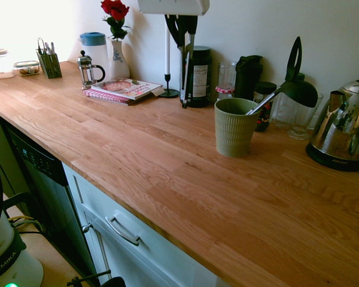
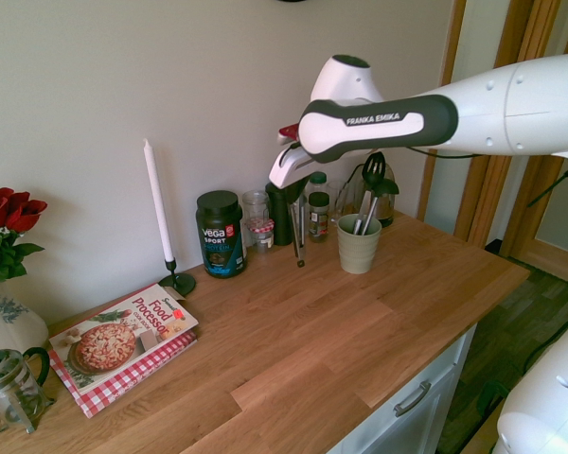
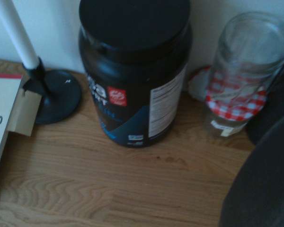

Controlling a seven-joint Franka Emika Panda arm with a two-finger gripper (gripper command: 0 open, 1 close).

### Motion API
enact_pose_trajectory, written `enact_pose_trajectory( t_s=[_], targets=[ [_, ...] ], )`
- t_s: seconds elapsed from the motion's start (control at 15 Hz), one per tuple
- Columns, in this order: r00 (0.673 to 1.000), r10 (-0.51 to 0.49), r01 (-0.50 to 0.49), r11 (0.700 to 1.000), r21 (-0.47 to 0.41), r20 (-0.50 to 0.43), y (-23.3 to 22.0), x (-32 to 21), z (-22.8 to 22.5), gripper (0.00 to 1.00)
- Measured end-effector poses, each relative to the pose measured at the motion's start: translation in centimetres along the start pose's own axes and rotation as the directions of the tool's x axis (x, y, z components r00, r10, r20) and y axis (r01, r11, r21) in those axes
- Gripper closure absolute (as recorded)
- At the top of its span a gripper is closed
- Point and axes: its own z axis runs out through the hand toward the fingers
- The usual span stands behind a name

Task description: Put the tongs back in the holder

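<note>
- The wooden countertop (image 1: pixel 167 173) runs along the wall, and the white arm reaches over it from above.
- The gripper (image 2: pixel 291 194) hangs high above the counter, near the wall, with its fingers clamped on the upper end of the tongs (image 2: pixel 296 236).
- The tongs hang straight down from the gripper, arms close together, tips clear of the counter, in front of the black protein tub (image 2: pixel 221 234) and the jars beside it.
- The sage-green ribbed holder (image 1: pixel 234 127) stands on the counter, to one side of the hanging tongs and lower than the gripper; the tongs are not in it.
- A black ladle (image 1: pixel 290 84) with a silver handle leans out of the holder.
- In the wrist view, the tub sits between a white candle (image 3: pixel 16 33) on a dark base and a glass jar (image 3: pixel 241 75) with a red-checked lid.
</note>
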Motion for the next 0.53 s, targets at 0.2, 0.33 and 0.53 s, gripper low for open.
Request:
enact_pose_trajectory(
  t_s=[0.2,0.33,0.53],
  targets=[
    [0.996,0.053,-0.052,0.999,0.006,-0.072,2.3,3.6,-6.1,1.00],
    [0.989,0.089,-0.089,0.996,0.002,-0.122,4.6,6.1,-9.1,1.00],
    [0.982,0.136,-0.139,0.990,-0.013,-0.134,8.7,8.5,-9.3,1.00]
  ],
)
